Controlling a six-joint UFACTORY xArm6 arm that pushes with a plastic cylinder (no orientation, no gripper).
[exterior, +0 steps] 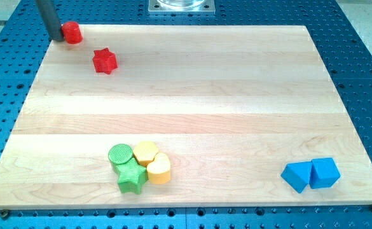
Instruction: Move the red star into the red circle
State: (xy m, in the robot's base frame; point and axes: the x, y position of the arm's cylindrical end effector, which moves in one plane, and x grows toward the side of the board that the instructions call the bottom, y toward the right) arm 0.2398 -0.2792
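Camera view, listed for you from the view's bottom upward.

Green star (130, 179): nearest the bottom edge, left of centre; touches the green circle above it and the yellow heart on its right.
Yellow heart (159, 168): just right of the green star, touching the yellow block above it.
Green circle (120, 154): upper left of this cluster, ridged top.
Yellow block (145, 152): rounded, exact shape hard to tell; sits between green circle and yellow heart.
Blue blocks: two at the view's bottom right, touching; the left one (296, 175) wedge-like, the right one (325, 172) more cube-like.
Board (205, 95): pale wood, on a blue perforated table (357, 57).
Red star (104, 61): your task piece, upper left of the board, near the red circle but apart from it, below and to its right.
Red circle (72, 32): at the board's top left corner.
My tip (56, 38): a bare rod holding nothing; it touches or nearly touches the red circle's left side, well clear of the red star.
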